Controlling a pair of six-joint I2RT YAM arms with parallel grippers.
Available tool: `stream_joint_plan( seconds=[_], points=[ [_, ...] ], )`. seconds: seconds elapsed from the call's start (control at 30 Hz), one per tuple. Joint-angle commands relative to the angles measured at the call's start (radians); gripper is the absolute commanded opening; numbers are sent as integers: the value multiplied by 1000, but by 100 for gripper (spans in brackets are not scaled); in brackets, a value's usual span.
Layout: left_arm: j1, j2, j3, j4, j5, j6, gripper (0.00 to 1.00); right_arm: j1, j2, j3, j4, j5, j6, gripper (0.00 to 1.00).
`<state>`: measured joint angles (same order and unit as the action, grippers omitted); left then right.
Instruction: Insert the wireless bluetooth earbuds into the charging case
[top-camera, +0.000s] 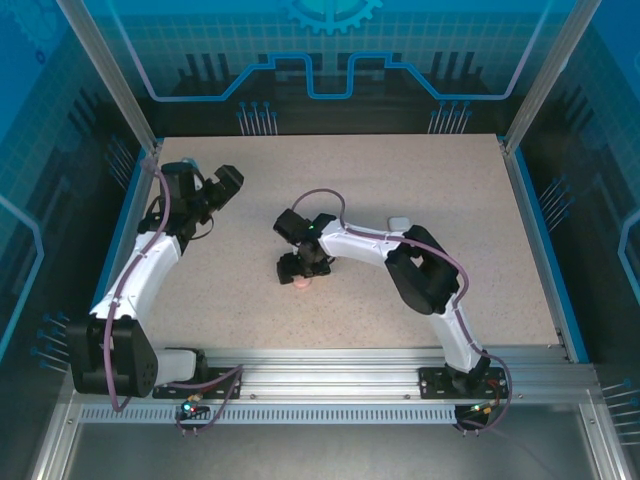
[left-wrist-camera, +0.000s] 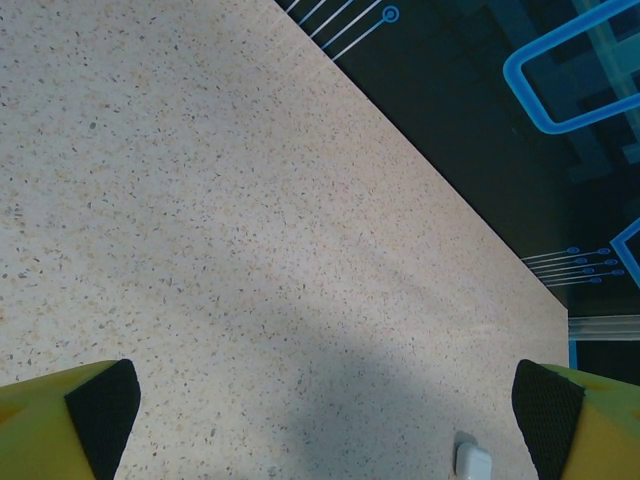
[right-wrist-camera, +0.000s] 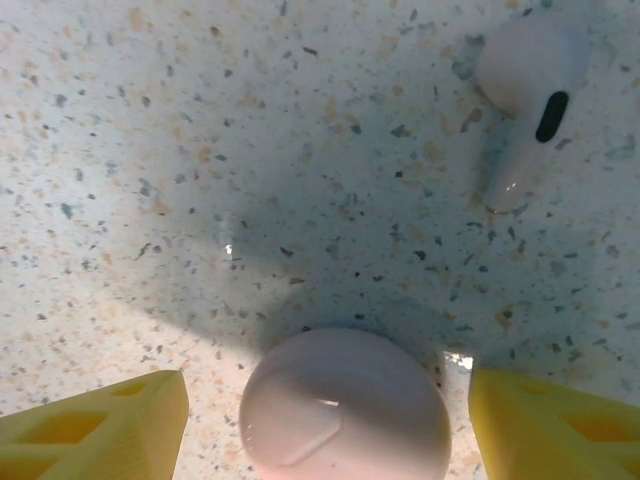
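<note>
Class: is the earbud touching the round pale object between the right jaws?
Apart. The right wrist view shows bare table between the earbud and the round pale object.

- Right wrist feed: a rounded white object (right-wrist-camera: 345, 410) runs off the bottom edge; I can't identify it
- Left wrist feed: a small white piece (left-wrist-camera: 472, 462), clipped by the bottom edge
- From above, a white item (top-camera: 399, 222) by the right arm (top-camera: 365, 241) is too small to tell
</note>
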<state>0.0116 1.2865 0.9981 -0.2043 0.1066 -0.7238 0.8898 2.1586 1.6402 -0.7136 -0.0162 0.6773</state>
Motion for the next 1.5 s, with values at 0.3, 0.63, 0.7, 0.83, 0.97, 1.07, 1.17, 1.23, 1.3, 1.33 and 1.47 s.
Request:
stream_joint_plan(
  seconds=[0.3,0.63,0.7,0.83,0.97,1.07,1.17,1.23,1.3,1.33,1.47],
  points=[
    [8,-16,-10,7,32,9,99,70,-67,-12,-35,-33,16,75],
    [8,-31,22,-24,47,50,99,85,-97,50,-180,145,4,77],
    [8,-39,30,-32,47,66,99,88,-91,82,-205,170,-18,77],
    [8,-53,44,-43,49,88,99,89,-57,152,-253,190,-84,78],
    [10,-52,69,-74,54,102,99,90,-9,233,-307,193,-167,78],
    [10,-55,73,-80,53,98,99,92,25,274,-341,203,-206,78],
    [11,-56,75,-77,54,90,99,92,59,306,-372,210,-232,78],
    [10,-57,81,-79,58,89,99,95,80,320,-381,204,-253,79],
    [10,-59,81,-81,58,90,99,97,101,331,-386,201,-278,79],
    [10,-60,82,-81,58,90,99,98,113,339,-391,200,-292,79],
    [10,-71,83,-90,47,99,99,99,156,368,-406,200,-311,78]
  ],
)
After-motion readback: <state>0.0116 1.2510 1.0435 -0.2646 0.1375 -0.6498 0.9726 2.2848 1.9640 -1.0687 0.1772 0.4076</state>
